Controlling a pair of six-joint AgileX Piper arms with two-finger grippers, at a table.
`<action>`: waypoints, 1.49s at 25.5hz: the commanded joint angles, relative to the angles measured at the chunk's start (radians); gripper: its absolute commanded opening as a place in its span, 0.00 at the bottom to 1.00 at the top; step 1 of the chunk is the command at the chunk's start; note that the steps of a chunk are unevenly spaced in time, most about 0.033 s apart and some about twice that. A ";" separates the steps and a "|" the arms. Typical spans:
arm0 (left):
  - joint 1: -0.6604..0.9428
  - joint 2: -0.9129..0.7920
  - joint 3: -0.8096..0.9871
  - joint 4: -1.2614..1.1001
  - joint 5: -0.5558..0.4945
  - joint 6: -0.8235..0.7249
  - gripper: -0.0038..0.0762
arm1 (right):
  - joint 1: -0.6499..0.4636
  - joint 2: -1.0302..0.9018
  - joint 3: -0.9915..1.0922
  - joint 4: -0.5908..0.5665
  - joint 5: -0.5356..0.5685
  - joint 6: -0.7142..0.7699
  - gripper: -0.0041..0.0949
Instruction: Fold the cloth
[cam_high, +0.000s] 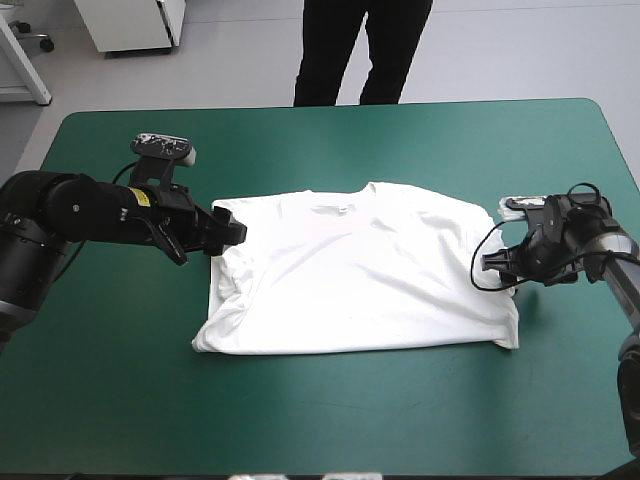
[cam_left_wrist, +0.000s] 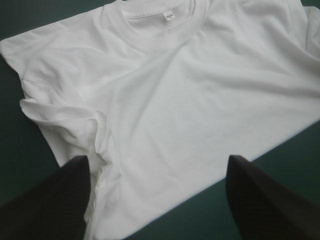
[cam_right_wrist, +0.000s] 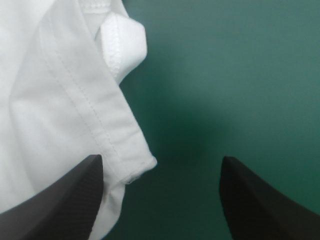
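The white short-sleeved T-shirt (cam_high: 355, 275) lies flat on the teal-green worktop (cam_high: 400, 130), collar toward the far edge. The left gripper (cam_high: 233, 232) is at one side edge and the right gripper (cam_high: 490, 265) at the opposite side. Both have their fingers apart, the cloth just ahead of each, equally near.

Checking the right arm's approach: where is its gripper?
In the high view the right gripper sits at the T-shirt's right edge, fingers open with a hem corner between them.

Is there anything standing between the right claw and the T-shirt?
Nothing visible does. The open right claw is at the edge of the T-shirt; a hem corner lies inside its opening, over the teal-green cover.
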 joint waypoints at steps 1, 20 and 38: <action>-0.006 -0.027 -0.033 -0.040 -0.035 -0.009 0.73 | -0.008 0.011 -0.025 0.002 -0.051 -0.010 0.66; -0.006 -0.050 -0.038 -0.040 0.010 -0.005 0.65 | 0.015 -0.001 -0.200 0.123 0.061 -0.091 0.02; -0.006 -0.050 -0.038 -0.038 0.012 0.002 0.64 | 0.219 0.142 -0.200 0.140 0.068 -0.119 0.10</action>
